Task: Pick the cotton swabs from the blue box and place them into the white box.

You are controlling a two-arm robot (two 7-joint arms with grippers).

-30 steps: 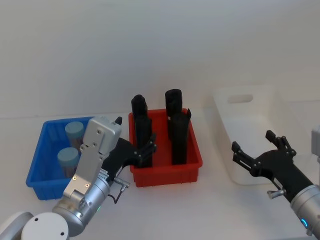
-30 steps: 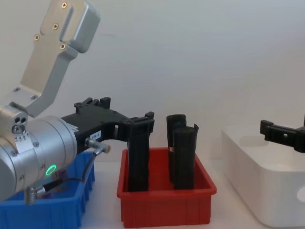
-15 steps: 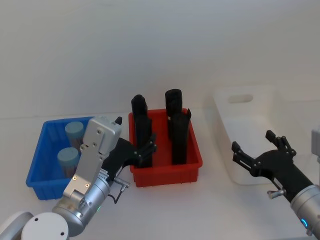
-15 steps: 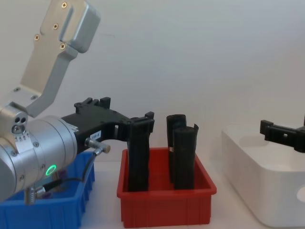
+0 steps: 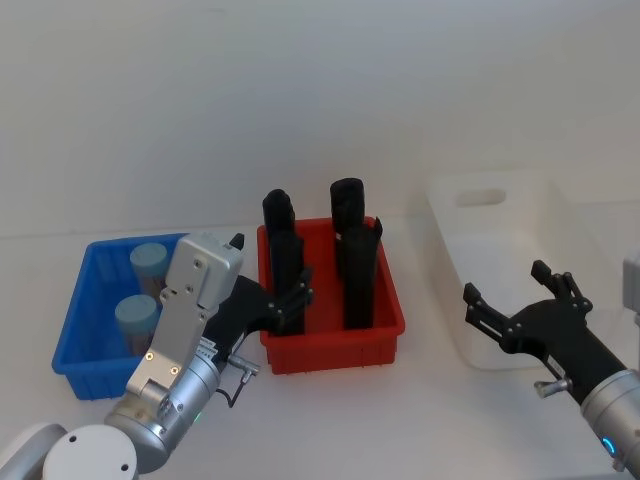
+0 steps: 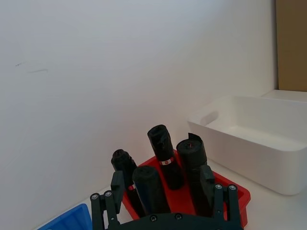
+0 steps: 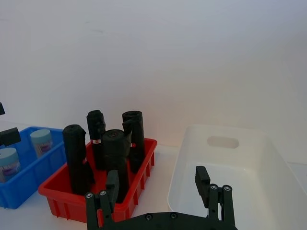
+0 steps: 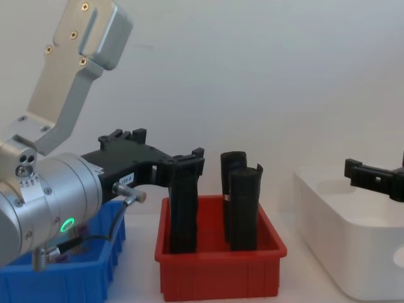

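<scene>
Table (image 5: 400, 420) apparently carries three bins (image 5: 330, 352).

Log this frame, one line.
left gripper open, by red bin | right gripper open, by white box | cotton swabs two, in blue box

blue box (image 5: 95, 380): ribbed plastic | white box (image 5: 462, 310): smooth plastic | red bin (image 5: 330, 352): glossy plastic

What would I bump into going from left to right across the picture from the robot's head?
blue box with the cotton swabs inside → red bin with the tall black rolls → white box
</scene>
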